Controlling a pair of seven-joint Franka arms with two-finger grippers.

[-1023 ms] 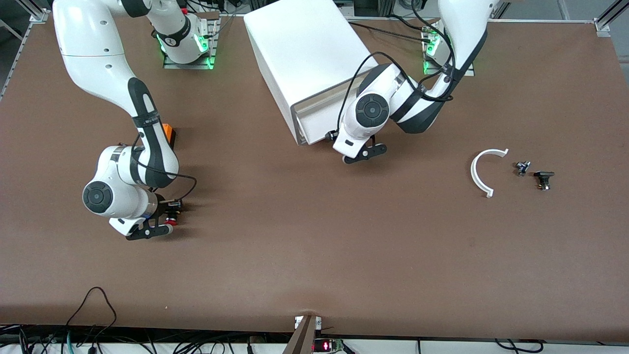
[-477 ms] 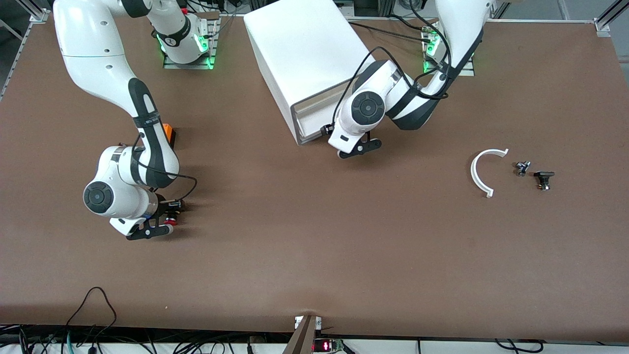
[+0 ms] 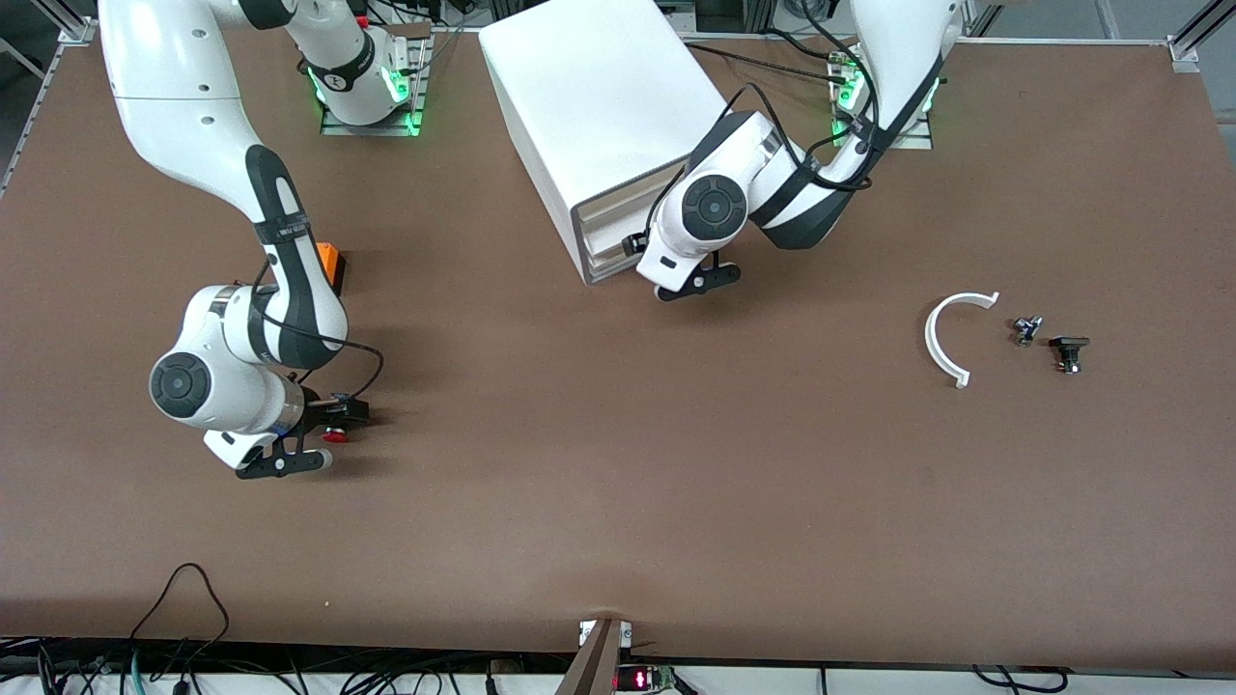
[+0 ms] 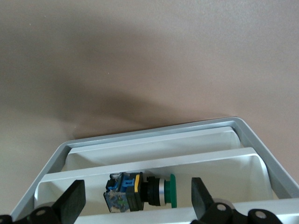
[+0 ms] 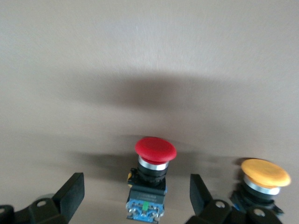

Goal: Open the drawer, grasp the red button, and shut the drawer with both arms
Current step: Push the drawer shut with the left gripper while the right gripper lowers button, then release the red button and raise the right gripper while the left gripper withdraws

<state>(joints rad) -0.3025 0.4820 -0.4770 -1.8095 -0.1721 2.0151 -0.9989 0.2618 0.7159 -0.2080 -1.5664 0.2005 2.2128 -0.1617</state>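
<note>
The red-capped button stands on the table by my right gripper. In the right wrist view the button sits between the open fingers of my right gripper, touched by neither. The white cabinet stands at the robots' edge of the table. Its uppermost drawer does not stand out. My left gripper is open at the drawer's front. In the left wrist view the drawer holds a green-capped button between the fingers of my left gripper.
A yellow-capped button stands beside the red one. An orange box lies under the right forearm. A white arc and two small dark parts lie toward the left arm's end of the table.
My left gripper has moved toward the cabinet and the drawer stays as before. My right gripper has shifted slightly off the red button, which stays on the table.
</note>
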